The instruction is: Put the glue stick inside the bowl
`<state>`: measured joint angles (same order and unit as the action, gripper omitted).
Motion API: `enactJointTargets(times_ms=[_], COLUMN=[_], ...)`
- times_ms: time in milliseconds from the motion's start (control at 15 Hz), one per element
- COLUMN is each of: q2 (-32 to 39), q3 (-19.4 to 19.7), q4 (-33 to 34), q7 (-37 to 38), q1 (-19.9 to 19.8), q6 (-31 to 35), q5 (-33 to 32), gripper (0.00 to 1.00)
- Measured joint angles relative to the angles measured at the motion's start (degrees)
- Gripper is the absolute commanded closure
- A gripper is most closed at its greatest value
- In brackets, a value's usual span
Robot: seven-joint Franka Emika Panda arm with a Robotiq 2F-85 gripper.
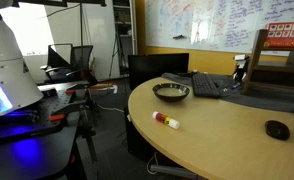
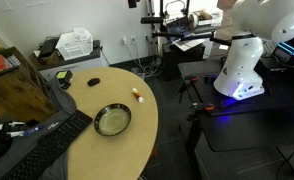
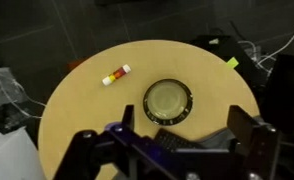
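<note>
Now, jaws: spread wide with nothing held between them; in the wrist view my two dark fingers point(image 3: 252, 140) stand at the bottom of the picture, one at each side
Position: I hang high over the round wooden tabletop point(image 3: 77, 120) and look straight down on it, touching nothing
Glue stick point(image 3: 116, 74): lies flat on its side on the bare wood, red and yellow body with white ends; well apart from me, untouched, and outside the bowl point(image 3: 168, 101)
Bowl: dark and round with a lighter shiny rim, upright near the middle of the tabletop, its inside showing pale in the wrist view
Glue stick to bowl: near each other but not touching; in the wrist view the glue stick is up and to the left of the bowl, slanted, with a strip of bare wood between them
Exterior views: both show the glue stick point(image 1: 166, 120) point(image 2: 138, 96) close to the curved edge of the tabletop, and the bowl point(image 1: 171, 92) point(image 2: 112, 120) further in from that edge
Keyboard point(image 1: 212, 85): black, lying on the tabletop just beside the bowl
Mouse point(image 1: 277, 129): black and oval, on the tabletop well apart from the bowl and the glue stick
Base: my white body point(image 2: 242, 60) stands beside the tabletop with a blue glow at its foot
</note>
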<state>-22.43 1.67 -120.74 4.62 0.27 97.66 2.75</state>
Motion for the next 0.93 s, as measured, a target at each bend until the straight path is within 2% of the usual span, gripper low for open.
enactJointTargets(times_ms=[467,733,933], q2=[0.10,3.68,9.81], q3=[-0.03,-1.07,-0.92], q4=[-0.10,-4.12,-9.31], q7=[0.52,10.01,17.18], q1=[-0.06,-1.95,-4.14], q6=[0.11,3.88,12.54], q5=[0.00,-1.49,-1.80], gripper=[0.00,0.00,0.00])
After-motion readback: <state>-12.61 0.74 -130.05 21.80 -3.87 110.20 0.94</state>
